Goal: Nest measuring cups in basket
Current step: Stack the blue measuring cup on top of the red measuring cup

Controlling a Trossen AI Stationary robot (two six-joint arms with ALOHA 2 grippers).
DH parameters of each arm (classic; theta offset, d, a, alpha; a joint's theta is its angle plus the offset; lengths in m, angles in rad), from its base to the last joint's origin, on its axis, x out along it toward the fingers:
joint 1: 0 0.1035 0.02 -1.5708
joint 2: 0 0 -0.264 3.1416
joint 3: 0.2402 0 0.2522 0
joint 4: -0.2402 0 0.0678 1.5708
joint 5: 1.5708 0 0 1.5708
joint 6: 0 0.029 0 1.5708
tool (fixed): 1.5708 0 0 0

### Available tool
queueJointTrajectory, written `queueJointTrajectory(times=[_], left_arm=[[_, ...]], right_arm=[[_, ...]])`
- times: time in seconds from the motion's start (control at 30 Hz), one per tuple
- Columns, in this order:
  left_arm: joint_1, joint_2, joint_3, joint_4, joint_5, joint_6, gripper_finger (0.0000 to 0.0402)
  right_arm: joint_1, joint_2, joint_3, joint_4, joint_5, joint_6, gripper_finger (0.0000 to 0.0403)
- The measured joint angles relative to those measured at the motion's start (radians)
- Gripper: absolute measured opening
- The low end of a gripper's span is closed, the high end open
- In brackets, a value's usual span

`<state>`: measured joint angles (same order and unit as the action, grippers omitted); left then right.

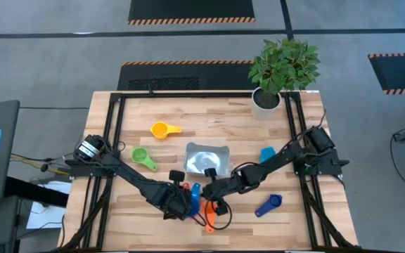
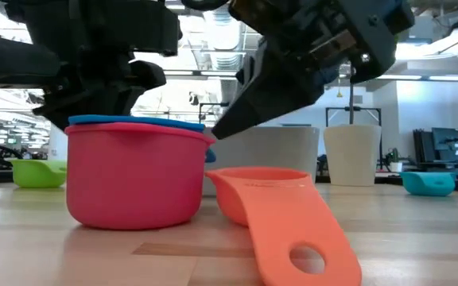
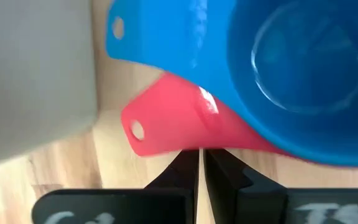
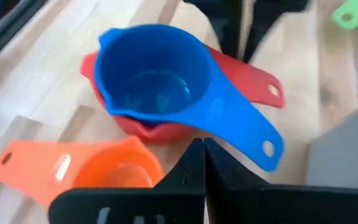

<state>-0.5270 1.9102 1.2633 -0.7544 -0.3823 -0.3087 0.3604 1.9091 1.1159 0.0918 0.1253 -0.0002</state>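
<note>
A blue measuring cup sits nested in a red one, which stands upright on the table near its front edge. An orange cup lies beside them, and the silvery basket stands just beyond. My left gripper is shut, with its tips at the red cup's handle. My right gripper is shut, slanting down to the stack's rim on the side facing the orange cup. Yellow, green, light blue and dark blue cups lie scattered on the table. My left gripper's shut fingertips stand at the edge of the red handle where it joins the cup's rim, coming steeply from above; I cannot tell whether they touch it. My right gripper's shut fingertips meet the stack at rim height, by the root of the blue handle, slanting down from the table's right. Both cups stay upright on the table.
A white plant pot stands at the table's far right corner. Black frame rails run along both side edges. The two arms crowd together over the front middle, with the orange cup's handle lying toward the near edge.
</note>
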Motion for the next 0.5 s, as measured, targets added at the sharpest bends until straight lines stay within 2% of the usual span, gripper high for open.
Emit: queueJointTrajectory(times=[0.5], left_arm=[[0.032,0.0,0.0,0.122,-0.024,0.129,0.0013]], right_arm=[[-0.057,0.036,0.053,-0.005,-0.018,-0.058,0.0009]])
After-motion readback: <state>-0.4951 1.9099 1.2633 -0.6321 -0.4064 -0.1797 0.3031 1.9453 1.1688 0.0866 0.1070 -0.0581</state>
